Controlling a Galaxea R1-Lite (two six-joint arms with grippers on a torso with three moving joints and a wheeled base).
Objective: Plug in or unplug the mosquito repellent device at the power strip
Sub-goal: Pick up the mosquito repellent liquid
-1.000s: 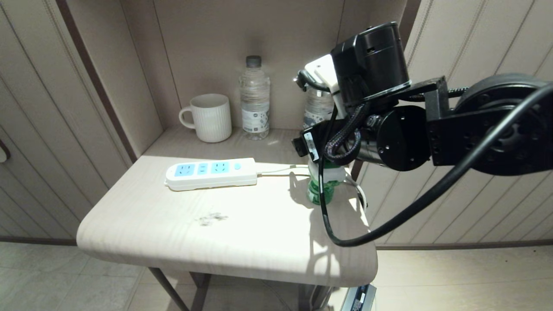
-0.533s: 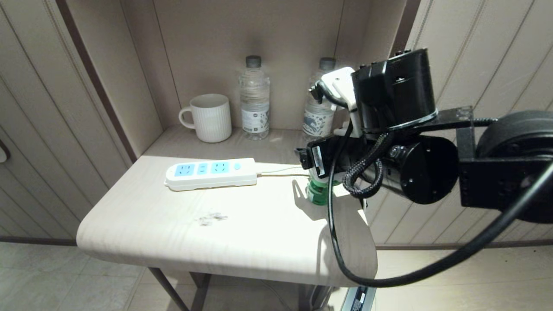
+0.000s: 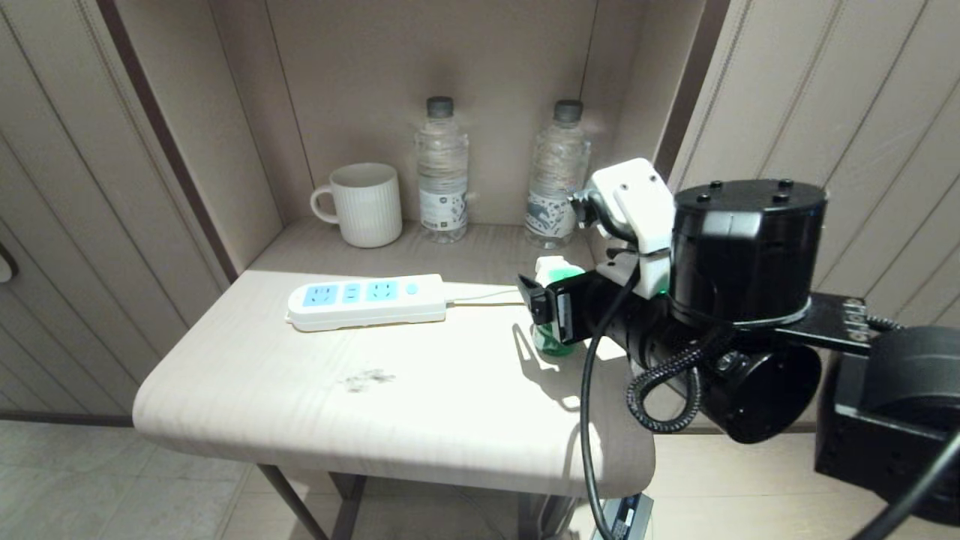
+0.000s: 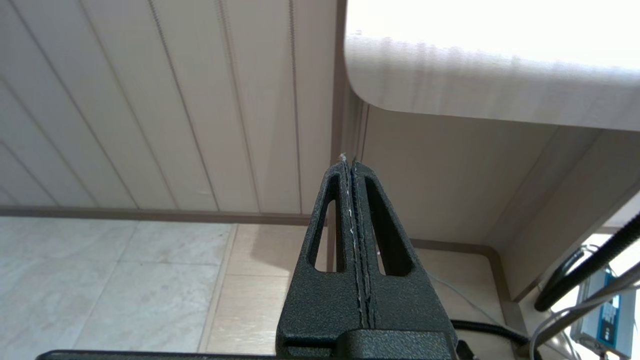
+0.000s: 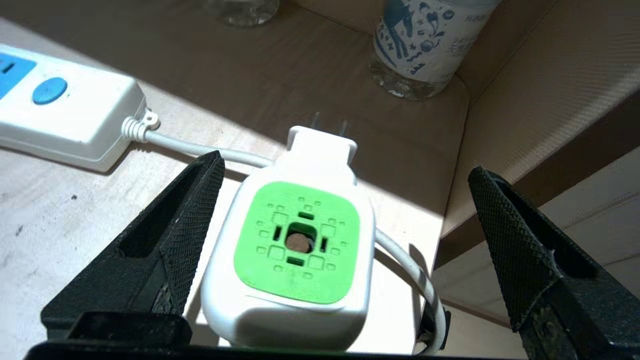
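The mosquito repellent device [image 3: 553,271] stands upright near the table's right edge, a green bottle under a white head. In the right wrist view its white-and-green head [image 5: 295,240] is seen from above, with two prongs pointing toward the back wall. My right gripper [image 5: 347,162] is open, with one finger on each side of the head and a gap to both. The power strip [image 3: 367,300] lies flat to the device's left, its sockets empty. Its button end [image 5: 65,120] shows in the right wrist view. My left gripper [image 4: 348,161] hangs shut and empty below the tabletop.
A white mug [image 3: 365,204] and two clear water bottles [image 3: 442,172] [image 3: 556,176] stand in the alcove at the back. The strip's white cord [image 3: 484,301] runs right, behind the device and over the table's edge. A panelled wall [image 3: 787,112] closes in on the right.
My right arm has swung down and to the right, uncovering the second water bottle. The open gripper has come down around the device's head. The left arm has kept still.
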